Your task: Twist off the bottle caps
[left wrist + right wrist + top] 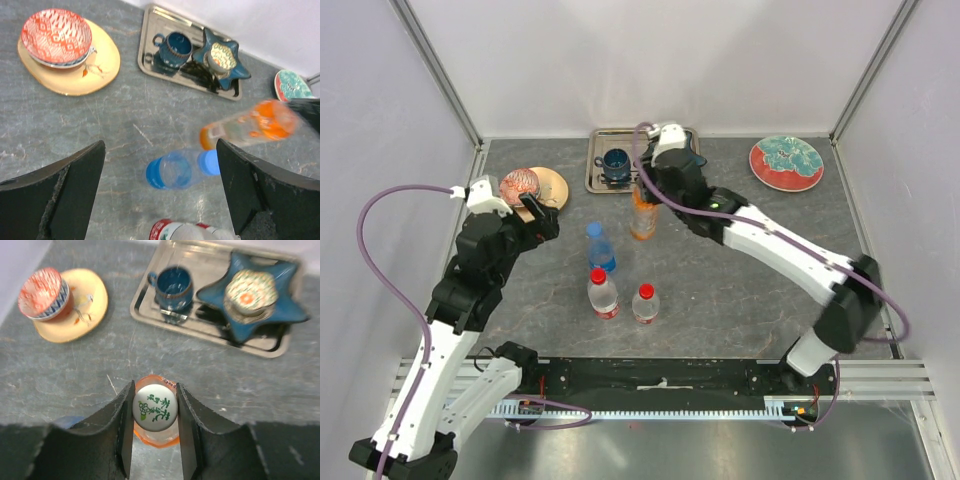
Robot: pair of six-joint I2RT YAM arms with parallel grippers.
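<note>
The orange-liquid bottle (642, 217) is being lifted near the tray. My right gripper (155, 388) is shut on its white cap (155, 408), one finger pressed to each side. The blue-tinted bottle (600, 251) with a blue cap (595, 230) stands in the middle of the table. In front of it stand two clear bottles (603, 297) (645, 306), each with a red cap (598, 275) (646, 291). My left gripper (160, 145) hangs open above and left of the blue bottle (172, 172), holding nothing.
A metal tray (593, 176) at the back holds a dark blue cup (615, 162) and a blue star-shaped dish (287, 310). A tan plate (556, 186) with a red patterned bowl (520, 183) sits at the left. A red-and-teal plate (786, 163) lies at the back right.
</note>
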